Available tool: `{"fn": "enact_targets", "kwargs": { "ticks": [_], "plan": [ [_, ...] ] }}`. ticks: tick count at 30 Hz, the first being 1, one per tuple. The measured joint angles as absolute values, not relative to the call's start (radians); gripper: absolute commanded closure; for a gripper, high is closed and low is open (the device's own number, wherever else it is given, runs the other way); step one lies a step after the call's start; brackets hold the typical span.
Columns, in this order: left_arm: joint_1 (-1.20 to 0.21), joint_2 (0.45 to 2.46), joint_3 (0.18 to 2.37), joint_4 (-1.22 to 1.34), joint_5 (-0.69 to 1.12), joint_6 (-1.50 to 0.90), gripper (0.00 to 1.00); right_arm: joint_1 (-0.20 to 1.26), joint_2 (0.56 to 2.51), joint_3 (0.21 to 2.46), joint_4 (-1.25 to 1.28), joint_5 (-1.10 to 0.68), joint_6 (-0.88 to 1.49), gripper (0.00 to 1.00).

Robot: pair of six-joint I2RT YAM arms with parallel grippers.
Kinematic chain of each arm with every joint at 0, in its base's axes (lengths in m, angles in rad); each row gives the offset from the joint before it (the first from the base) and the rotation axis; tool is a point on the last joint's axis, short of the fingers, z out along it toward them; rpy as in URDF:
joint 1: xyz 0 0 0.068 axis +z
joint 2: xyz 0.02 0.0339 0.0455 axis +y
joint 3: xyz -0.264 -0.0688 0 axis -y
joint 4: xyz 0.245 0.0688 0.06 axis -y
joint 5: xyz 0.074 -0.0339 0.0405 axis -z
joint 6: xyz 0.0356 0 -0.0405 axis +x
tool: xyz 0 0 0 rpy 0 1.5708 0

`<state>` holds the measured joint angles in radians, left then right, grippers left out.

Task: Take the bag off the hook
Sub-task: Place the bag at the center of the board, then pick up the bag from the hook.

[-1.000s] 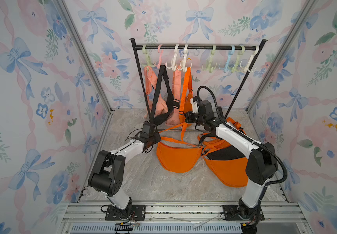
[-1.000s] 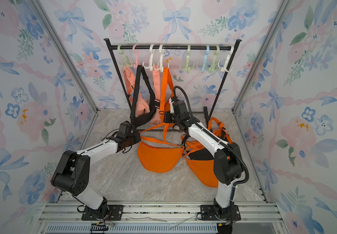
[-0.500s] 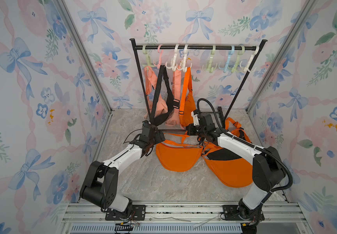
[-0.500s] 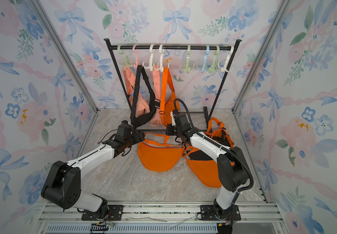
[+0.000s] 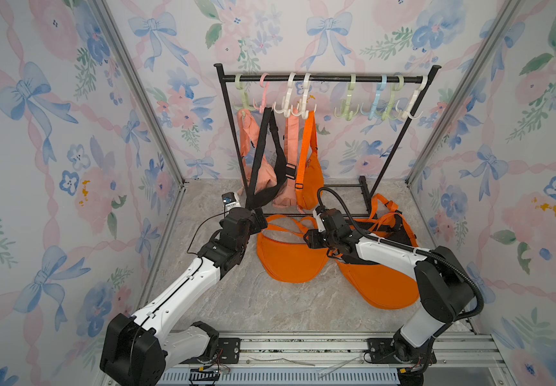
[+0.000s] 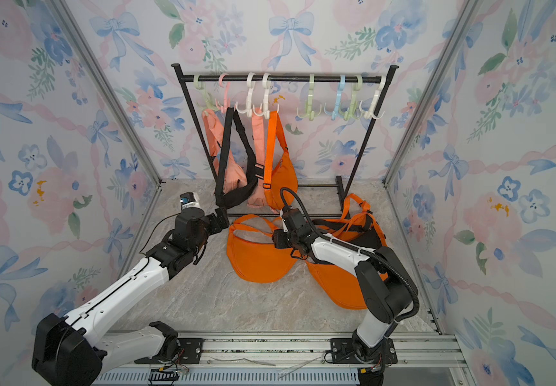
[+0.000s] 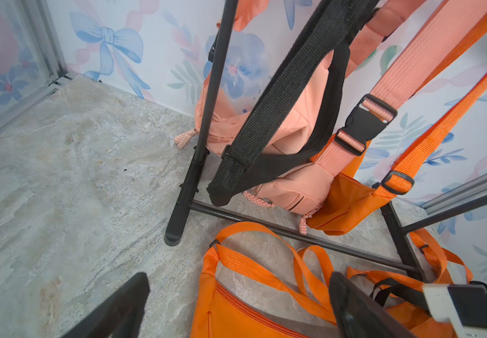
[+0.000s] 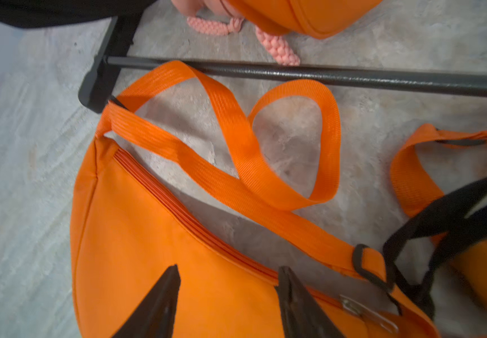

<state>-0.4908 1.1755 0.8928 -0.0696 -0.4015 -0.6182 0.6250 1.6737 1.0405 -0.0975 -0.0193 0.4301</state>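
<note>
An orange bag [image 5: 290,259] [image 6: 260,259] lies flat on the marble floor in front of the rack, its strap [image 8: 236,164] loose in loops beside it. My left gripper [image 5: 260,219] [image 7: 238,295] is open, its jaws wide apart above the bag's left end [image 7: 230,319] with nothing between them. My right gripper [image 5: 308,239] [image 8: 227,281] is open too, hovering just over the bag's body [image 8: 148,240]. Above, the rail [image 5: 330,79] carries several plastic hooks; the white hook [image 5: 305,108] holds another orange bag [image 5: 310,180].
Two peach bags [image 5: 263,173] and a black bag [image 5: 270,195] hang at the rack's left end. A further orange bag [image 5: 380,284] with black straps lies on the floor at the right. The rack's bottom bar [image 8: 324,76] runs just behind the strap. The hooks [image 5: 383,112] on the right hang bare.
Both grippers have opened and let go of the orange bag's strap, the left before the right. The strap has sunk onto the floor and my left gripper has risen while my right has dropped lower.
</note>
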Motion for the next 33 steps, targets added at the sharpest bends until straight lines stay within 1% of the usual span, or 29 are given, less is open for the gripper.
{"fn": "enact_targets", "kwargs": {
  "ticks": [3, 7, 9, 11, 13, 15, 16, 18, 20, 21, 22, 27, 30, 31, 32, 33],
  "plan": [
    [-0.515, 1.226, 0.941, -0.067, -0.413, -0.583, 0.02, 0.622, 1.62, 1.018, -0.121, 0.027, 0.405, 0.03],
    [-0.54, 1.318, 1.026, -0.046, -0.403, -0.544, 0.04, 0.593, 1.515, 1.05, -0.139, 0.063, 0.366, 0.03],
    [-0.544, 1.368, 1.07, -0.029, -0.382, -0.528, 0.09, 0.56, 1.471, 1.081, -0.137, 0.065, 0.351, 0.03],
    [-0.547, 1.43, 1.123, -0.008, -0.347, -0.513, 0.17, 0.514, 1.444, 1.128, -0.138, 0.064, 0.344, 0.0],
    [-0.55, 1.497, 1.187, 0.005, -0.306, -0.5, 0.21, 0.476, 1.44, 1.18, -0.137, 0.056, 0.334, 0.05],
    [-0.557, 1.57, 1.26, 0.013, -0.263, -0.495, 0.17, 0.448, 1.44, 1.219, -0.136, 0.046, 0.328, 0.12],
    [-0.562, 1.61, 1.301, 0.015, -0.239, -0.492, 0.14, 0.436, 1.44, 1.236, -0.137, 0.038, 0.323, 0.17],
    [-0.574, 1.68, 1.375, 0.018, -0.2, -0.489, 0.15, 0.422, 1.447, 1.264, -0.137, 0.015, 0.319, 0.3],
    [-0.586, 1.757, 1.458, 0.012, -0.16, -0.487, 0.22, 0.406, 1.462, 1.283, -0.13, -0.016, 0.316, 0.44],
    [-0.59, 1.788, 1.494, 0.006, -0.142, -0.482, 0.25, 0.401, 1.47, 1.288, -0.126, -0.028, 0.326, 0.48],
    [-0.594, 1.824, 1.537, -0.004, -0.124, -0.479, 0.27, 0.393, 1.482, 1.293, -0.123, -0.045, 0.328, 0.49],
    [-0.597, 1.959, 1.71, -0.035, -0.077, -0.47, 0.28, 0.347, 1.539, 1.301, -0.118, -0.106, 0.345, 0.49],
    [-0.597, 2.012, 1.8, -0.064, -0.078, -0.459, 0.32, 0.332, 1.559, 1.301, -0.115, -0.128, 0.352, 0.49],
    [-0.597, 2.028, 1.831, -0.074, -0.078, -0.453, 0.38, 0.327, 1.564, 1.302, -0.114, -0.133, 0.352, 0.49],
    [-0.597, 2.043, 1.863, -0.081, -0.08, -0.447, 0.51, 0.324, 1.571, 1.308, -0.113, -0.14, 0.353, 0.49],
    [-0.597, 2.056, 1.89, -0.088, -0.081, -0.438, 0.69, 0.321, 1.577, 1.316, -0.112, -0.146, 0.355, 0.49]
  ]
}}
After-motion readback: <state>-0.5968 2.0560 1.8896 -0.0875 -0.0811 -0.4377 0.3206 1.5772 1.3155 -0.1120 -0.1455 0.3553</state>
